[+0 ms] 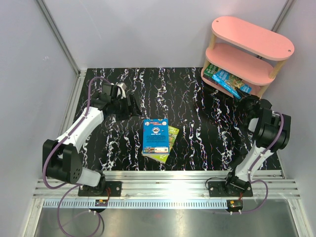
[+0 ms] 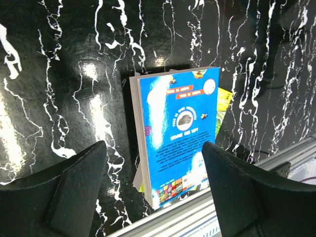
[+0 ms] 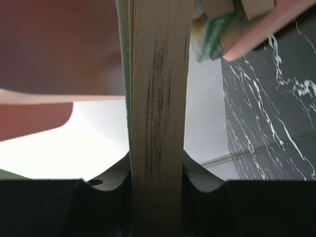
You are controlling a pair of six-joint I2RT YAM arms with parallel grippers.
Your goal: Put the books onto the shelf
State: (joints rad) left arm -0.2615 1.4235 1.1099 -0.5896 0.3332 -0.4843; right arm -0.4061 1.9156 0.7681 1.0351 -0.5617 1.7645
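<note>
Right end effector clamps a book edge-on at the shelf edge. Left end effector hangs wide open and empty above the blue book.

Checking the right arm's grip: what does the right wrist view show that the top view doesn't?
Right wrist only: the held book's page edge clamped in the right pincer. Top only: the left pincer, and a blue book lying on a yellow-green one mid-table. Both: the pink shelf with books on it.
</note>
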